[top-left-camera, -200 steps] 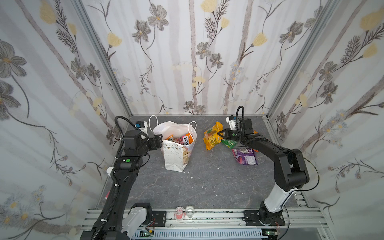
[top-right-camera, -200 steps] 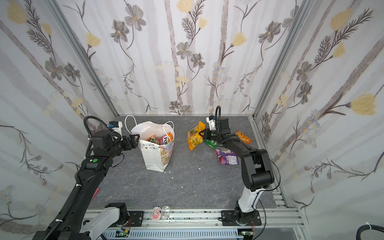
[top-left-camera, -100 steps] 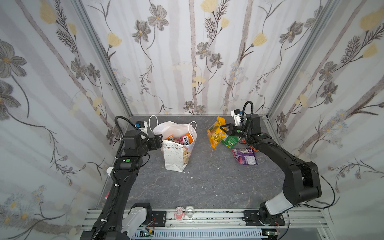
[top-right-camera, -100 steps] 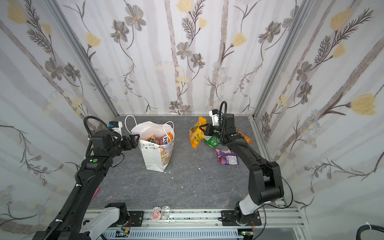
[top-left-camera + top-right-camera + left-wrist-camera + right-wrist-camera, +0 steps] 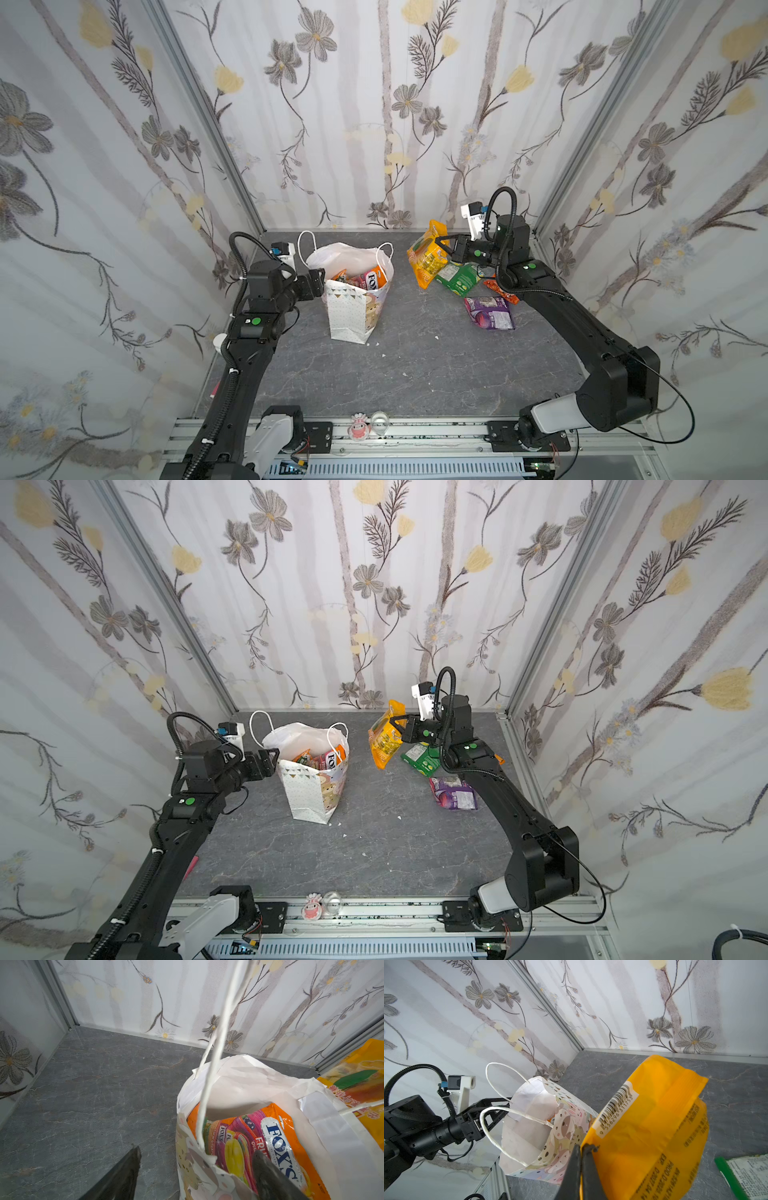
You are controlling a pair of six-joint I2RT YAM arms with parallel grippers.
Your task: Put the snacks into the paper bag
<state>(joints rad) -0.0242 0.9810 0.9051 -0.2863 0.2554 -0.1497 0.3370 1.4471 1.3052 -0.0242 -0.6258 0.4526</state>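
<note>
Higher than a second ago, the right gripper (image 5: 445, 245) has its jaws pressed together on an edge of the yellow-orange packet (image 5: 426, 262), which hangs to the right of the paper bag (image 5: 353, 309), apart from it. On the bag's far side from that packet, the left gripper (image 5: 319, 279) stands with jaws spread astride the rim, one finger outside and one inside over the FOX'S packets (image 5: 276, 1142) in the bag. Beyond the held packet from the bag, a green packet (image 5: 457, 280), a purple packet (image 5: 489, 312) and an orange packet (image 5: 505, 296) lie on the table (image 5: 415, 365).
</note>
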